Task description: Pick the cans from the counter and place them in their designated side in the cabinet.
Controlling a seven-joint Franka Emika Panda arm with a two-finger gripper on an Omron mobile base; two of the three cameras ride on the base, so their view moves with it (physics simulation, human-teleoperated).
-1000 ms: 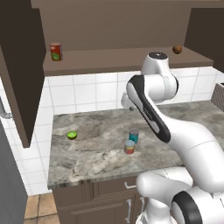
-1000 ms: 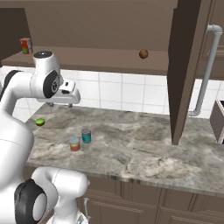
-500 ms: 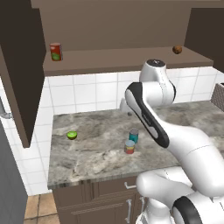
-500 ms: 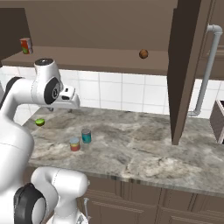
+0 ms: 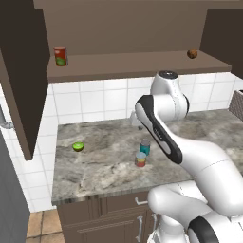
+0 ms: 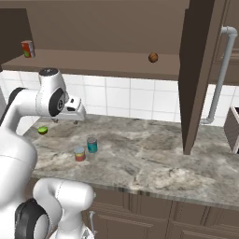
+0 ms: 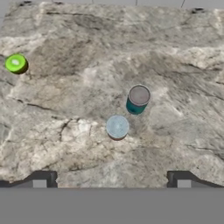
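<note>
- Left base view: the white arm bends up from the lower right, its wrist high over the back of the counter, close to the tiled wall. The teal-blue can and the banded can stand upright, just beside each other, roughly midway between the counter's back and front edges, the banded one nearer the front edge. A lime half lies well apart from them, toward the counter's left edge. Above, the cabinet stands open; a taller red can sits at the left end of its shelf and a small brown ball near the right end
- Right base view: the gripper hangs under the hand, above the back left part of the counter; I cannot tell from here how wide its tips stand. Both cans sit below and a little to its right, the teal-blue can behind, the banded can closer to the front edge. The lime half lies near the left edge
- Hand view: the two dark fingertips stand spread wide apart, nothing between them, well above the stone. The grey-topped banded can and the teal-blue can stand untouched near the middle of the slab, and the lime half lies far off to the left
</note>
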